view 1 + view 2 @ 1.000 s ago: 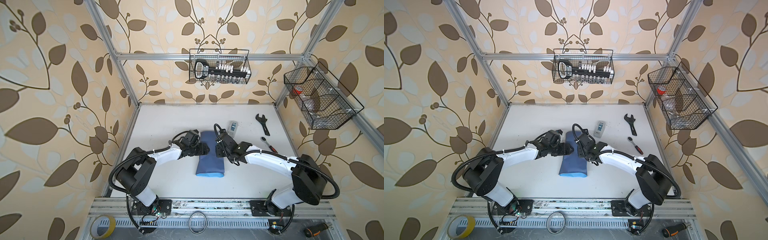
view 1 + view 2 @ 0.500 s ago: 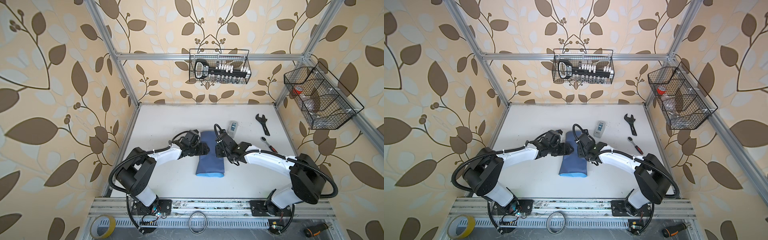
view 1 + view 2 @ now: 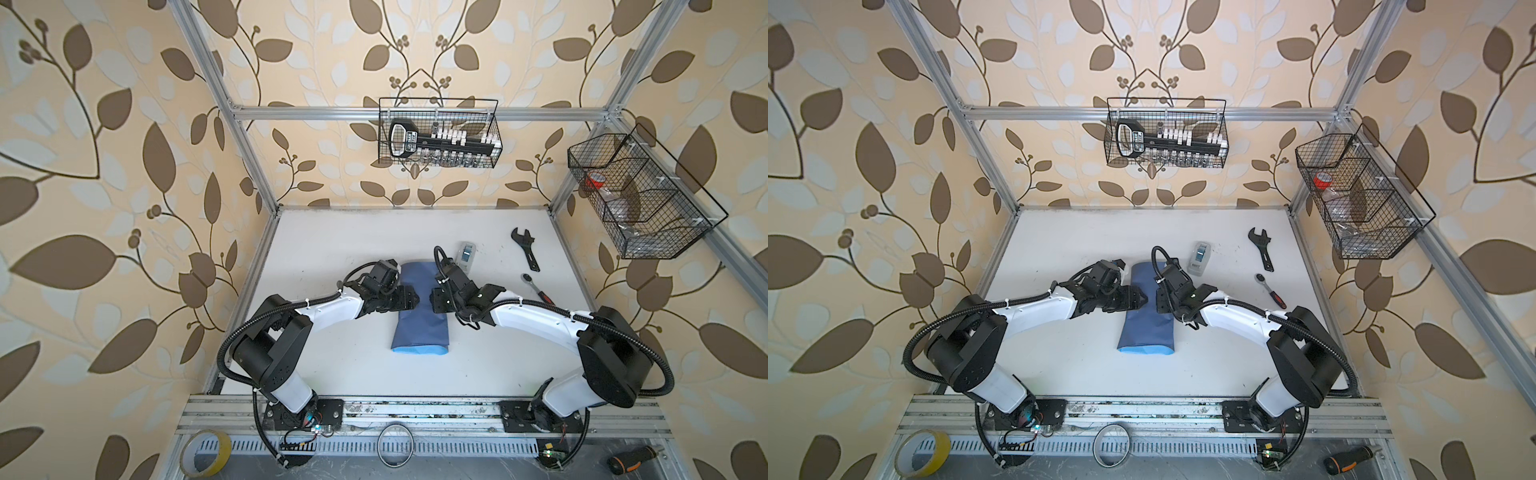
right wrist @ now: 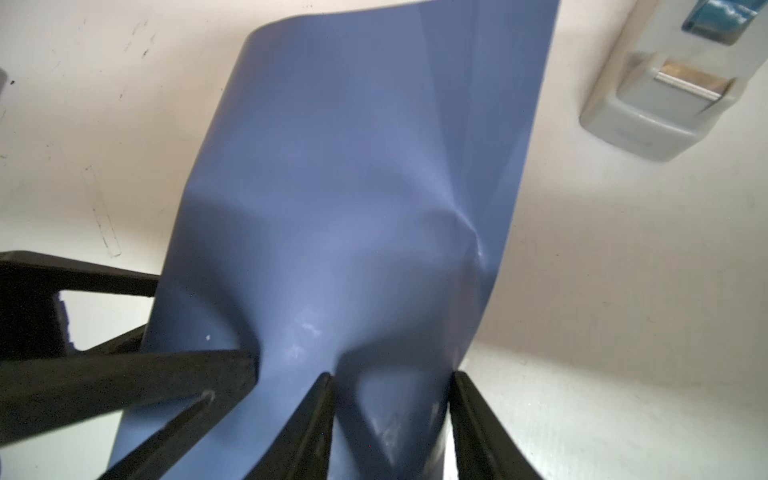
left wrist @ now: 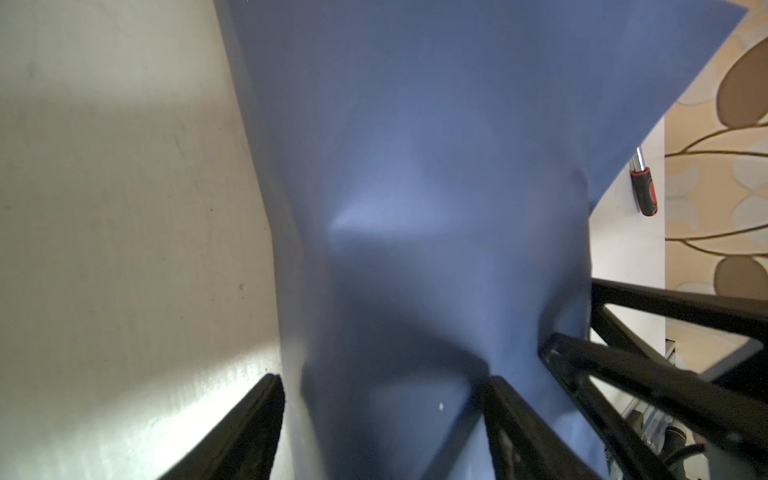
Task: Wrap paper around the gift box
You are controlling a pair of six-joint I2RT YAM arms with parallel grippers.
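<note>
Barely a change: the paper (image 3: pixel 419 328) stays folded over the hidden gift box, mid-table (image 3: pixel 353 374).
Since a second ago both arms keep their pose; the left gripper (image 3: pixel 409 298) stands wide astride the slate-blue bulge; the right gripper (image 3: pixel 434 300), narrower, has a ridge of paper between its jaws; whether either truly clamps I cannot tell; the gift box itself is out of sight, seemingly under that bulge; probably the overlap is being held for tape from the tape dispenser (image 3: pixel 466 254) nearby.
</note>
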